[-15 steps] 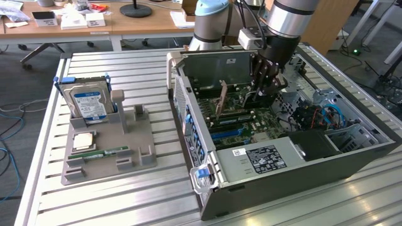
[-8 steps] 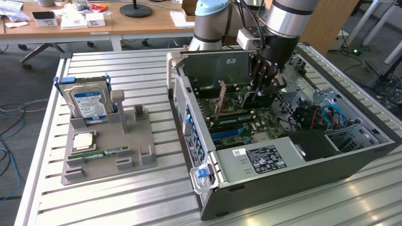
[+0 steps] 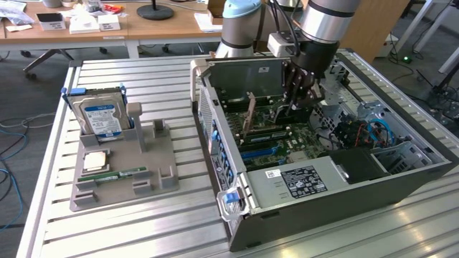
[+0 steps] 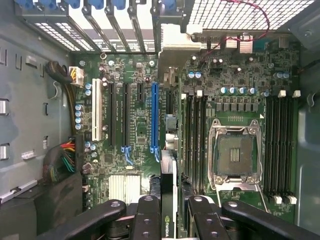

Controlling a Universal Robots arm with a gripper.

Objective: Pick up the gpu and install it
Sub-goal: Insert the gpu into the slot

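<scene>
On the exterior view's left, a grey holder [image 3: 161,156] sits on the slatted table [image 3: 143,75]. It carries a hard drive [image 3: 100,118] standing upright, with a processor chip [image 3: 95,159] and a RAM stick [image 3: 115,176] lying flat nearer the camera. To the right lies the open computer case [image 3: 344,207]. My claw [image 3: 298,105] reaches down inside it, clamped on the gpu [image 3: 249,115]. The card stands on edge over the motherboard [image 4: 135,75]. My wrist view shows its NVIDIA-marked edge between my fingers [image 4: 147,215], just beside the long blue slot [image 4: 154,115]. I cannot tell whether it is seated.
</scene>
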